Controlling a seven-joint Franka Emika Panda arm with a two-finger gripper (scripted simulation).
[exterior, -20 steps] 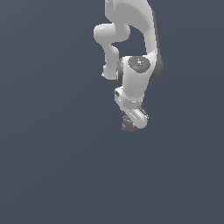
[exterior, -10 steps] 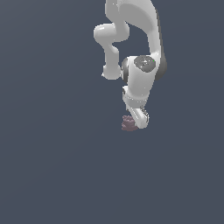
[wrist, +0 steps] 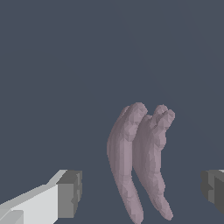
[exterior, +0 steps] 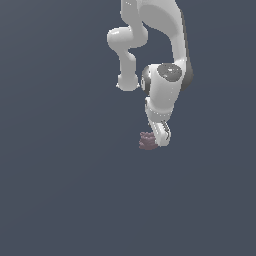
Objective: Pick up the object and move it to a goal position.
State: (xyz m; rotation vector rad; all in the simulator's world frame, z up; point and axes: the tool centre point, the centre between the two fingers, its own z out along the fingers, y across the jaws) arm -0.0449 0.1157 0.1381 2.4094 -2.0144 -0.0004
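The object (exterior: 146, 141) is a small lumpy mauve-purple clump lying on the dark grey floor, just to the exterior view's left of the white gripper (exterior: 159, 141). Seen from the wrist, the object (wrist: 139, 157) shows as long ridged lobes between the two grey fingertips (wrist: 70, 194), which stand wide apart on either side without touching it. The gripper (wrist: 142, 192) is open and low over the object. In the exterior view the fingers are hidden behind the hand.
The white arm (exterior: 165, 85) comes down from the top of the exterior view with its elbow (exterior: 125, 40) bent toward the exterior view's left. Plain dark grey floor (exterior: 60, 190) surrounds the object.
The hand has stayed at about the same height by the object and turned more upright over it. The object has stayed in place.
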